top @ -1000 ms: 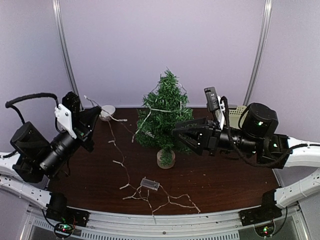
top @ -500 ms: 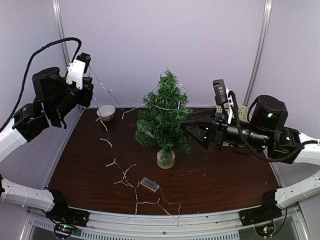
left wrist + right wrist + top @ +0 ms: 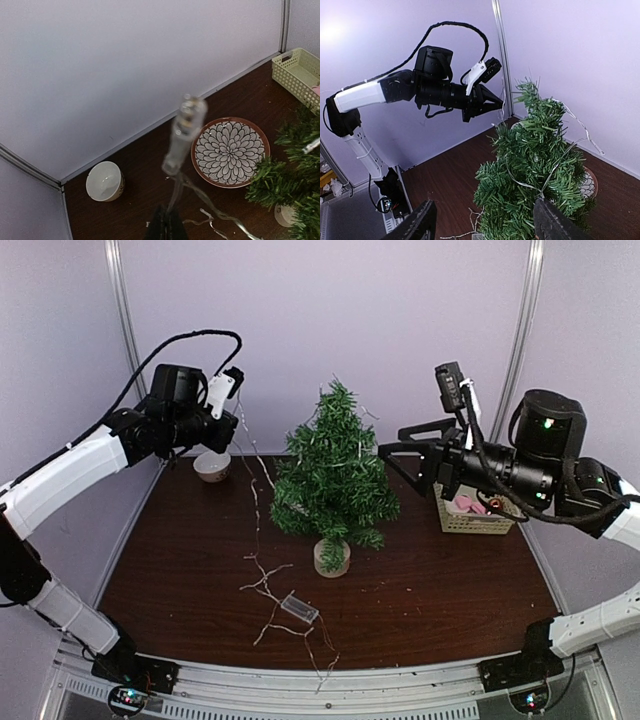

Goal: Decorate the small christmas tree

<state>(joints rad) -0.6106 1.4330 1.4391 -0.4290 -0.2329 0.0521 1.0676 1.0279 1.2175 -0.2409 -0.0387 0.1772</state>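
Left gripper (image 3: 167, 225): raised above the table's (image 3: 180, 560) far left corner, jaws pressed together and pinching the wire of 1 light string (image 3: 254, 502). A bulb on that wire sits just past the fingertips, blurred in the left wrist view.

Bowl (image 3: 211, 466): 1 counted, white, upright at the far left corner, below the left gripper. Its plain white inside faces up.

Light string, continued: it hangs from the gripper down to the table, then trails in loose bends toward the near edge. It runs to 1 small clear battery box (image 3: 297, 608) lying flat left of centre. A further run of wire lies draped across the upper branches of the tree (image 3: 335, 475).

Tree: 1 counted, upright at the middle of the table on its pale base (image 3: 332, 558), between the 2 arms and well apart from the bowl.

Plate (image 3: 230, 150): 1 counted, brown-rimmed with a petal pattern, flat on the table behind the tree. Its patterned face shows in full.

Right gripper (image 3: 391, 440): level with the tree's upper half, jaws spread wide and holding nothing. The fingertips are just beside the right flank of the branches; contact cannot be confirmed.

Basket (image 3: 475, 520): 1 counted, cream lattice, at the right side beneath the right arm. It holds pink items whose number cannot be told.
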